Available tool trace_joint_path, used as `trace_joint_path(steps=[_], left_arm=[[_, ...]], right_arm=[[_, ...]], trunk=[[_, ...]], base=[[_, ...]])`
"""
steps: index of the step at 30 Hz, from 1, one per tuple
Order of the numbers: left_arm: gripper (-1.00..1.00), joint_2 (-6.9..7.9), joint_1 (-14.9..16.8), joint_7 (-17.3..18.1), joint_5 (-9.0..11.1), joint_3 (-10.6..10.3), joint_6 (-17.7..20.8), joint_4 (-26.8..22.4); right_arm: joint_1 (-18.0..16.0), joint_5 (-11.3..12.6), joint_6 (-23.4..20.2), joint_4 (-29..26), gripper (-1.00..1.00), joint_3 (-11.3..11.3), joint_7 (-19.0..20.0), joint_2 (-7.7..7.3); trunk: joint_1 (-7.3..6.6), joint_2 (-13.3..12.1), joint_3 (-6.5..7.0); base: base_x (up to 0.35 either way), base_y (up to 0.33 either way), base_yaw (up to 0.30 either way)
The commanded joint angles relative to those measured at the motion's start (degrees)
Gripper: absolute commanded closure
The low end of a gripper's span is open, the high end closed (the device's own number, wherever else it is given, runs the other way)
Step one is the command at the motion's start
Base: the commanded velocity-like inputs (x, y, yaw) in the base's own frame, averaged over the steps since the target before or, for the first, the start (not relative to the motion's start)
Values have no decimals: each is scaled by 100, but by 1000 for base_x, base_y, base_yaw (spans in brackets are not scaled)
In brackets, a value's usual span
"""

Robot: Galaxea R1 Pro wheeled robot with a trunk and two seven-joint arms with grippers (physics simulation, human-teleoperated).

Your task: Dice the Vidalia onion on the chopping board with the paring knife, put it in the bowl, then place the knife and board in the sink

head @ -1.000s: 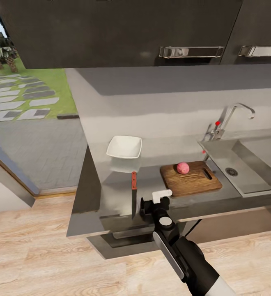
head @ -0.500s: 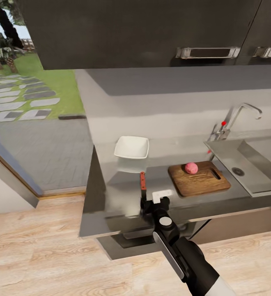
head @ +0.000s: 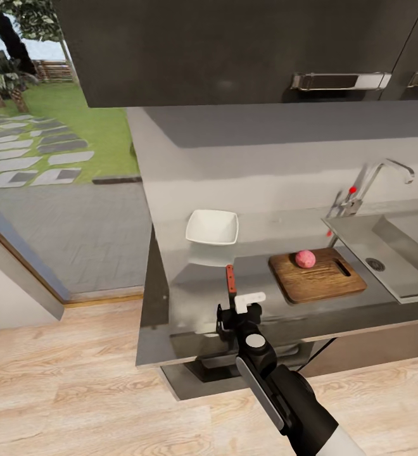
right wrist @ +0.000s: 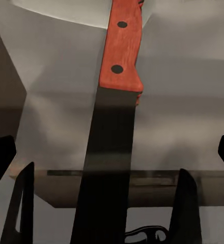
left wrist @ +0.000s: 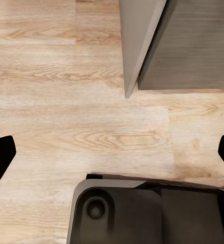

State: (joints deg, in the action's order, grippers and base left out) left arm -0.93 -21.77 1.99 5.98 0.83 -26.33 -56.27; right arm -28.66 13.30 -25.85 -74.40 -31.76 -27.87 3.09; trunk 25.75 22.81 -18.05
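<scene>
Bowl [head: 212, 227] holds nothing (Vidalia onion [head: 305, 258] sits on chopping board [head: 316, 276]).

Right arm [head: 285, 396]: glossy black links, widening toward the near end, where a white segment begins at the frame's lower edge. A grey strip runs lengthwise along the forearm. A round grey cap with a darker ring marks the wrist joint. Above it sits a black blocky wrist housing carrying a small white rectangular bracket. Right gripper [right wrist: 107, 213]: two flat black fingers [right wrist: 189, 208] with tapered tips and thin edges. Left wrist view: a dark grey rounded base housing [left wrist: 142, 211] with a circular recess, flanked by black finger tips [left wrist: 0, 157].
</scene>
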Motion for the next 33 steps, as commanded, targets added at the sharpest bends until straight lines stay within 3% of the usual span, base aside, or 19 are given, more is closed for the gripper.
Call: trace_joint_path(steps=[1, 18, 33], left_arm=[[-100, -4, -2, 21, 43, 6, -4, -7], [-100, -4, -2, 21, 43, 5, -4, -7], [-100, -2, -2, 21, 43, 5, -4, -7]], right_arm=[[-8, 50, -16, -5, -100, -15, -52, -2], [-8, 50, -16, -4, -100, -15, -52, -2], [-8, 50, -16, -4, -100, -15, -52, -2]], trunk=[[4, 11, -9], [4, 11, -9], [4, 11, -11]], base=[[0, 1, 0], [0, -201, 0], [0, -14, 0]])
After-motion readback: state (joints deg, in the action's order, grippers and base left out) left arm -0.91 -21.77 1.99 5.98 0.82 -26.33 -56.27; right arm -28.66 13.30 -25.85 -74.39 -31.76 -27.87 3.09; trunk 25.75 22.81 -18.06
